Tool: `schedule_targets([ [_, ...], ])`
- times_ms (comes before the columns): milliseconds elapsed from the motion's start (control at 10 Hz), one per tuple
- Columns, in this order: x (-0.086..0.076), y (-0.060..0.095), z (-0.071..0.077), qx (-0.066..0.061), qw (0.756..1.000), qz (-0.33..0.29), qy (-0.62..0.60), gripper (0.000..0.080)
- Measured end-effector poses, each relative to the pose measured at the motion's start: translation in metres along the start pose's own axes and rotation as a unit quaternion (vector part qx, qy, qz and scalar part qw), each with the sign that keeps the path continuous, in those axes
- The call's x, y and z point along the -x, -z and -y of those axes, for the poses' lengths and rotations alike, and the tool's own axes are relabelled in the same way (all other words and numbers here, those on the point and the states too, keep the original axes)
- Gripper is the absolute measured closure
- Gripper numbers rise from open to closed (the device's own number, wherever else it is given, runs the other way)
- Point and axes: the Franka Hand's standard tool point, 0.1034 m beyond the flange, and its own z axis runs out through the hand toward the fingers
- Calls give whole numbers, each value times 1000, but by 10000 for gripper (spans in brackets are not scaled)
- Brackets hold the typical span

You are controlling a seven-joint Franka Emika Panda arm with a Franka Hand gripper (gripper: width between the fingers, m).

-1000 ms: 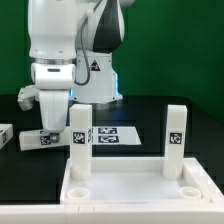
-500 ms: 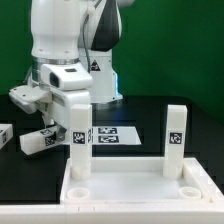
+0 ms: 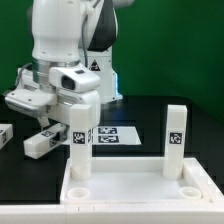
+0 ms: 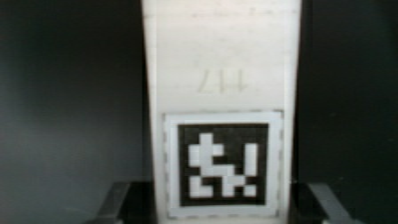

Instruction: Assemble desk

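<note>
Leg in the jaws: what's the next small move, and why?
Probably open the jaws and let the leg go on the table. The jaws grip it tilted, low over the table, while two other legs already stand upright in the panel's sockets.

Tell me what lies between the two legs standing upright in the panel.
Nothing on the panel: its far rim runs bare between the exterior view's left leg and right leg. The marker board shows through the gap, lying on the table beyond.
</note>
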Motion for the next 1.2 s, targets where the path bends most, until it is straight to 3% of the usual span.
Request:
schedule_targets([
  [100,3,0,3,-7,1000,-7,-13,515],
  [300,4,0,4,-7,1000,-7,-19,515],
  [500,4,7,6,-4,994,6,-107,227],
  [600,4,14,5,-2,985,11,-170,227],
  [700,4,23,2,-8,971,13,-238,166],
  [800,10,32,8,-34,954,8,-297,153],
  [900,16,36,7,-36,940,12,-338,153],
  [1200,14,34,7,-37,909,12,-414,151],
])
